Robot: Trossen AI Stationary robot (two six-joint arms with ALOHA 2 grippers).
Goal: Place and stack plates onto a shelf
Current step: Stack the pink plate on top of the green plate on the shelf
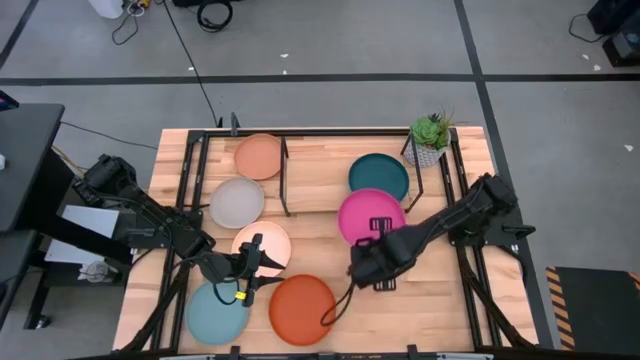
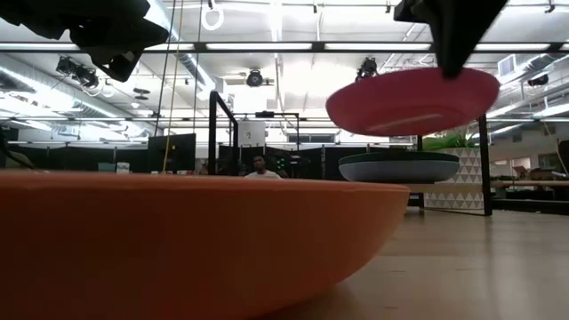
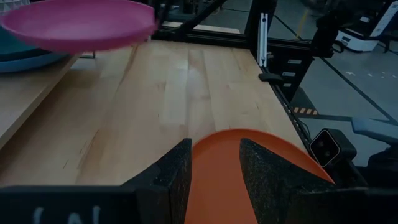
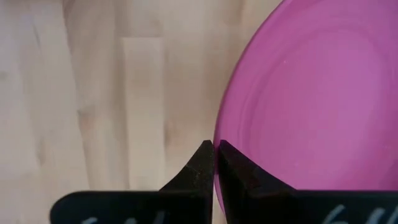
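My right gripper is shut on the magenta plate, which hangs in the air above the dark teal plate. The teal plate lies flat on the shelf. My left gripper is open and raised, near the table's near edge, its fingers framing the orange plate without touching it. The orange plate, light aqua plate, cream plate, grey plate and peach plate lie flat on the wood. The bright blue plate is beneath the teal plate. My right gripper pinches the magenta plate's rim between its two fingers, on the side nearest the table's near edge. The fingers come from above, pointing down. The plate is lifted clear and hangs slightly tilted below them.
A potted plant stands at the far right, beside the shelf. Black frame rails edge the table's sides. Bare wood lies between the orange plate and the right rail. A person shows far off in the room.
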